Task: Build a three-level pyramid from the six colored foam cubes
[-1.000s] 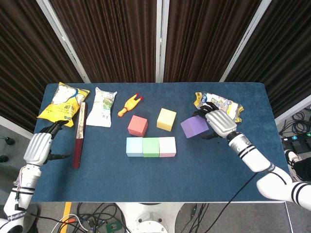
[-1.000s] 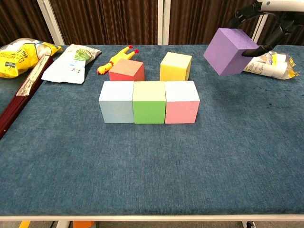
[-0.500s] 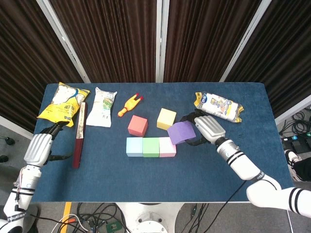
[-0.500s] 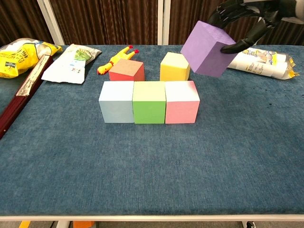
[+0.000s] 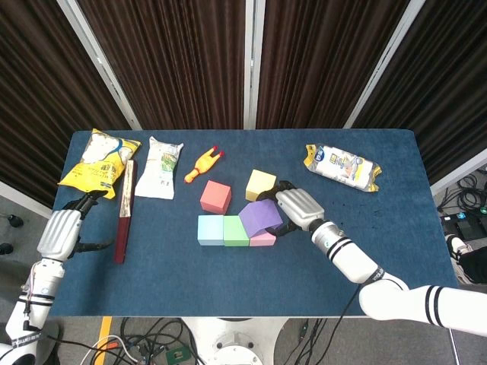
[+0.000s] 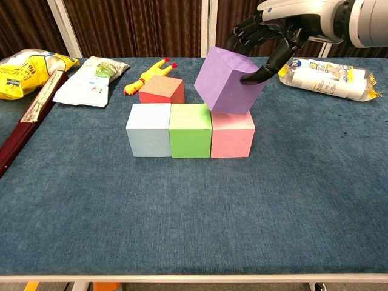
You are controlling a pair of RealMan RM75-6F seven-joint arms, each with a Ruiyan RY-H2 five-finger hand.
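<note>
Between my right hand's point(image 6: 267, 37) fingers point(image 6: 245, 30): purple cube point(image 6: 229, 81), pinched top and side, tilted, corner down. It hangs over the seam of the green cube point(image 6: 190, 130) & pink cube point(image 6: 232, 134); lowest edge looks touching or just above the pink top, can't tell which.

Base row, directly under: light blue cube point(image 6: 148, 130), green, pink, left to right, faces touching, straight line, all on blue tabletop point(image 6: 194, 206). Level 1 reads as done.

Behind row: red cube point(image 6: 162, 90) & yellow cube point(image 5: 260, 183), both loose on the cloth, apart from each other. In chest view the yellow one is hidden behind purple.

Left hand point(image 5: 61, 230): at left table edge, near a dark red flat bar point(image 5: 125, 211). Fingers spread open; whether they touch anything, can't tell. No cube in it.

Outer clutter, not task items: yellow snack bag point(image 5: 100, 160), white pouch point(image 5: 163, 167), rubber chicken toy point(image 5: 203, 164) along back left; printed packet point(image 5: 343, 165) back right.

Progress, my est.: 3 of 6 cubes placed, 4th in transit. Left to do: level purple & seat it across green/pink seam, put a 2nd cube on blue/green seam, cap w/ last one. Roughly halfway.
</note>
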